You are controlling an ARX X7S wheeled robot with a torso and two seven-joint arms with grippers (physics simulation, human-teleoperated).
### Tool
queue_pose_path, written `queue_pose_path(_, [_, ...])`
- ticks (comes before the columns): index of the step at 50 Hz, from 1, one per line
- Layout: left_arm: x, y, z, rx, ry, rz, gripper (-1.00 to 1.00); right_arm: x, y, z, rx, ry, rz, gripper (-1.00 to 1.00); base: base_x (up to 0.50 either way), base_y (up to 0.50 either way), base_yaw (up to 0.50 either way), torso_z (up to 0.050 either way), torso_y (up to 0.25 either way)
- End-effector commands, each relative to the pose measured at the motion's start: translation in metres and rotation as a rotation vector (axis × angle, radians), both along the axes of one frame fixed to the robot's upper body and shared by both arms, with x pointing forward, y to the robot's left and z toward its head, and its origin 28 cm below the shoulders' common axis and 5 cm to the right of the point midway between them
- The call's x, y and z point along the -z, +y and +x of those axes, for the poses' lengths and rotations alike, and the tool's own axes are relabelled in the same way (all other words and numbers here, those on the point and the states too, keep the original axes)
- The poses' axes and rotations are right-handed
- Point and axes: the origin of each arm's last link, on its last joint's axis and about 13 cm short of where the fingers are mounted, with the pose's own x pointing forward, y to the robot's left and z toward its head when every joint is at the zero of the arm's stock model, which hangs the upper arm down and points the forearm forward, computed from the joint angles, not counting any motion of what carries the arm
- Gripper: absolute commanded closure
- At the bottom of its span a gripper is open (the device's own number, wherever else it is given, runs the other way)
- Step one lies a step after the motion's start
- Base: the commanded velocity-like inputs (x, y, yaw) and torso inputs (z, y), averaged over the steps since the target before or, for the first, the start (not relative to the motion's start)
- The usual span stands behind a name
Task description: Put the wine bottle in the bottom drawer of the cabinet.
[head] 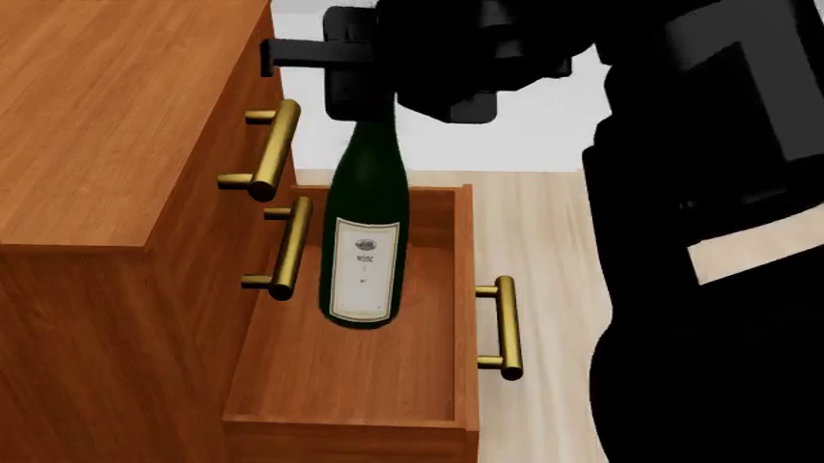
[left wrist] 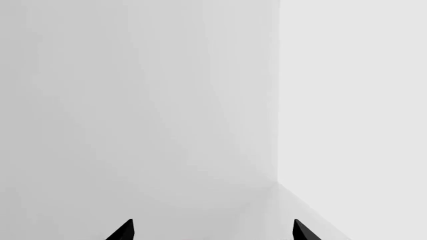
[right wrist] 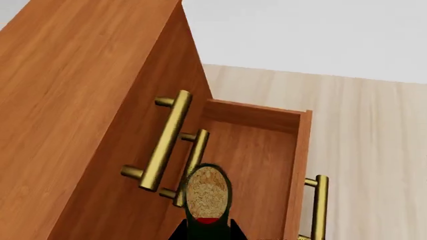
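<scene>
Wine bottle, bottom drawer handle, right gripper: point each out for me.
wine bottle (head: 362, 265): head view, on its white label.
bottom drawer handle (head: 507, 326): head view, mid bar.
right gripper (head: 363, 77): head view, at the bottle's neck.

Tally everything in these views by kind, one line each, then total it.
Wine bottle: 1
Cabinet: 1
Open bottom drawer: 1
Brass bar handles: 3
Grippers: 2 (right gripper on the bottle neck, left gripper open)
Total: 8

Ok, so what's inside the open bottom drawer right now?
The bottom drawer shows only bare wood floor; the wine bottle hangs above it, gripped at the neck by the right claw. The patch behind the bottle's base is hidden.
</scene>
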Motion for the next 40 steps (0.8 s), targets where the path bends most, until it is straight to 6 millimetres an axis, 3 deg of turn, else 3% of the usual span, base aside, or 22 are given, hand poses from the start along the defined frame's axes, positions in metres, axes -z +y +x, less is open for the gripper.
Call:
queue_pose_path(1, [0.0, 0.0, 0.0, 0.001, -0.002, 0.003, -1.0, 0.019, -0.003, 0.011, 0.024, 0.032, 0.017, 1.0, 0.0, 0.0, 0.0, 0.0, 0.0])
queue_pose_path(40, [-0.001, -0.001, 0.001, 0.005, 0.012, 0.024, -1.0, 0.075, -0.002, 0.026, -0.008, 0.082, 0.02, 1.0, 0.0, 0.0, 0.0, 0.0, 0.001])
